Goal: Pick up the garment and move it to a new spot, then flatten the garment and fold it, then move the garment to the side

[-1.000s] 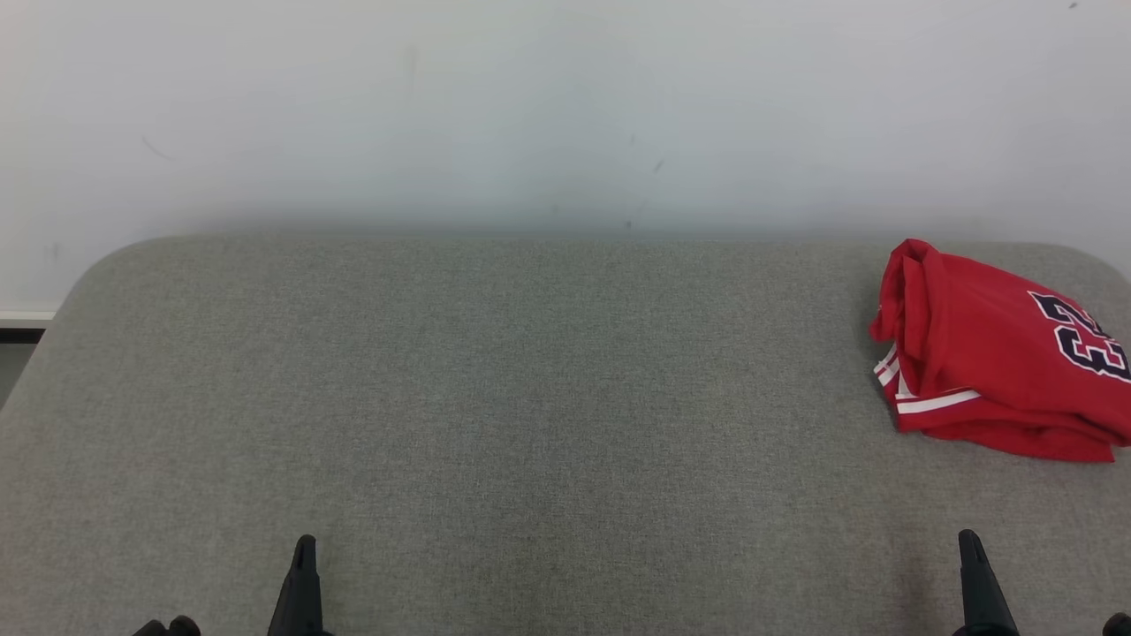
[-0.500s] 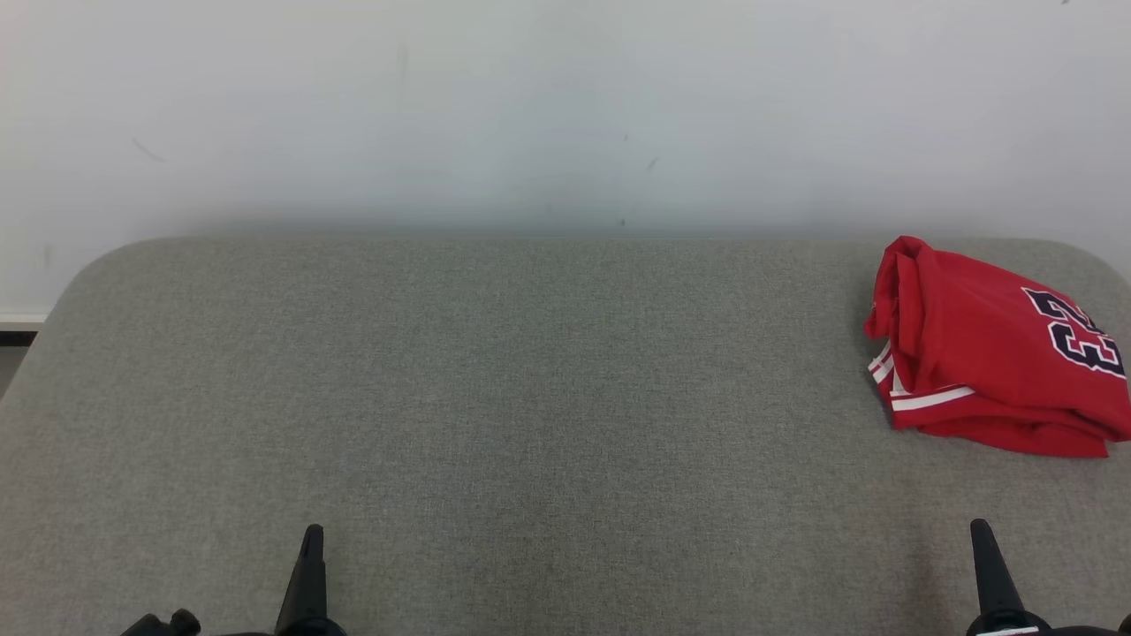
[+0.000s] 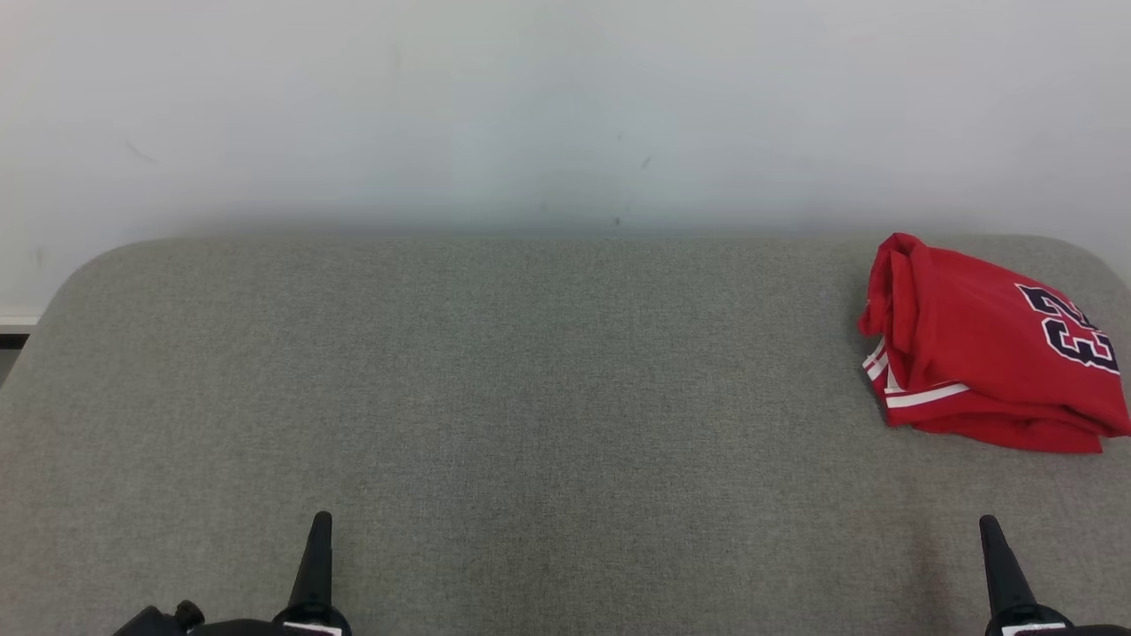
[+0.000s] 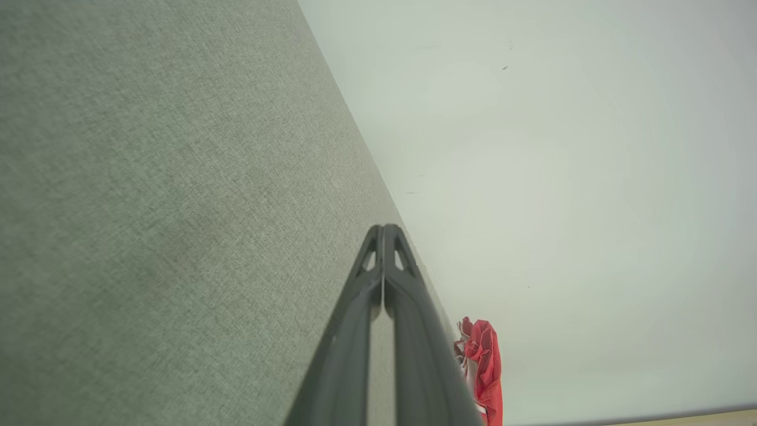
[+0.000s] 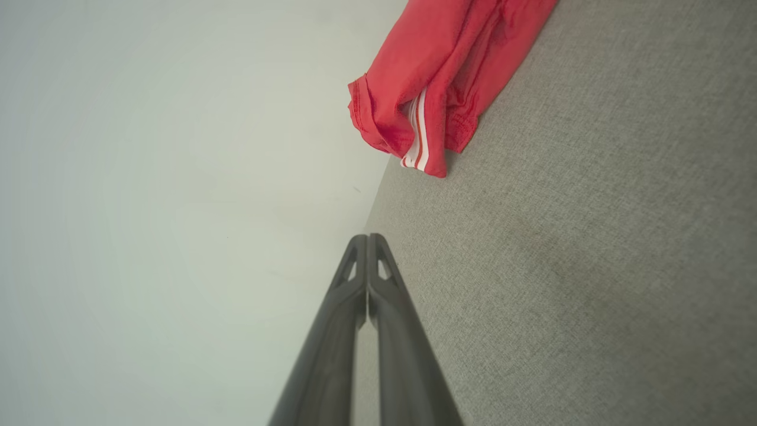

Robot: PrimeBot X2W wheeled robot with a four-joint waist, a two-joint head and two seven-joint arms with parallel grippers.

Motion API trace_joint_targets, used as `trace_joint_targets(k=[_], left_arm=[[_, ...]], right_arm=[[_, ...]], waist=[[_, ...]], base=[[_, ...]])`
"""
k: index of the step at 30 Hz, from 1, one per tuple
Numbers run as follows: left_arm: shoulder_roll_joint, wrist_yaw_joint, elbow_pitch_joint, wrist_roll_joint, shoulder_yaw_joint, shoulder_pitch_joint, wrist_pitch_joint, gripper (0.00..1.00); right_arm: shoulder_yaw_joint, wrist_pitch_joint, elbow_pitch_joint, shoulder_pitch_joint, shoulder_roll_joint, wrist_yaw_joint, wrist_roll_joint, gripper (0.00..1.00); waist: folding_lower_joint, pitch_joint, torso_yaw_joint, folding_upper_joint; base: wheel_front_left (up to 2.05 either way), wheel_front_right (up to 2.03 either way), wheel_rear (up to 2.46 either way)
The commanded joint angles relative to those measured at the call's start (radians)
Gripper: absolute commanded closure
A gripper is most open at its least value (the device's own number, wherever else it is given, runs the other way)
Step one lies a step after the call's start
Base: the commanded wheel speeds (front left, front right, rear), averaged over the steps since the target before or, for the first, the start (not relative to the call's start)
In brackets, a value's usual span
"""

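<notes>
The garment [image 3: 981, 353] is a red jersey with white stripes and dark numerals, lying folded in a bundle at the far right of the grey fabric surface [image 3: 530, 380]. The same garment [image 5: 437, 77] appears at the top of the right wrist view and the garment [image 4: 485, 367] low in the left wrist view. My left gripper [image 3: 320, 530] rests at the lower left, shut and empty, far from the garment. My right gripper [image 3: 991, 534] sits at the lower right, shut and empty, a little nearer than the garment. Both pairs of fingers press together, seen on the left gripper [image 4: 383, 231] and right gripper [image 5: 368, 239].
A pale wall [image 3: 530, 106] rises directly behind the surface's far edge. The surface's back corners are rounded, and a strip of floor and skirting [image 3: 13, 331] shows past its left edge.
The head camera has shifted slightly, so the whole scene slid a little left. Both grippers show a bit more of themselves at the bottom edge. The garment lies as before.
</notes>
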Motion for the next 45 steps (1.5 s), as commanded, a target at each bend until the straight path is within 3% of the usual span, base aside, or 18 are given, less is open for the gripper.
trace_joint_targets(k=[1,45], left_arm=[[0.005,-0.004,-0.005,-0.026,0.000,-0.025,0.004,1.00],[0.007,-0.011,0.008,-0.375,-0.024,-0.077,0.070,1.00]], right_arm=[[-0.006,0.007,-0.013,-0.020,-0.008,-0.001,0.018,1.00],[-0.070,0.113,-0.029,-0.035,-0.005,-0.002,0.350,1.00]], waist=[[0.0000,0.000,0.000,0.0000],[0.0000,0.007,-0.027,0.0000]], base=[[0.00,0.00,0.00],[0.00,0.00,0.00]])
